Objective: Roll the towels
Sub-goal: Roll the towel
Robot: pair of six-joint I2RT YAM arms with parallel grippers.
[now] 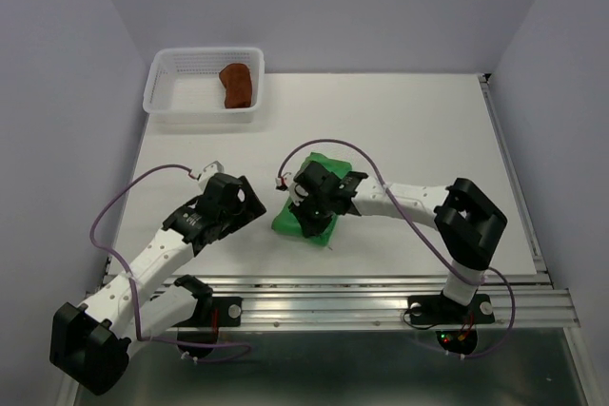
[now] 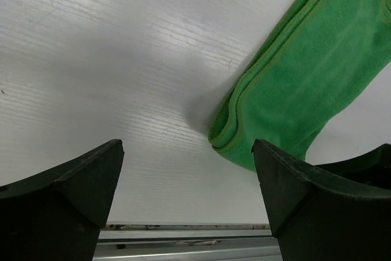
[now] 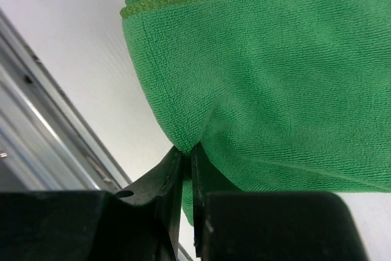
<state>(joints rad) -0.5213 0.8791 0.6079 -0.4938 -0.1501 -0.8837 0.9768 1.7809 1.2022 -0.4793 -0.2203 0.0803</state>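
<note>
White table — basket at far left, folded green towel nearer the front

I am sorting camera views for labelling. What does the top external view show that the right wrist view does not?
Only top external: the white basket holding a brown towel, and the left end effector. Only right wrist: the right end effector pinched shut on a fold of the green towel. Both: the green towel on the white table.

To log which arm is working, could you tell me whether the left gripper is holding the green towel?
No, the left gripper is open above the table, and the green towel lies outside its jaws.
</note>
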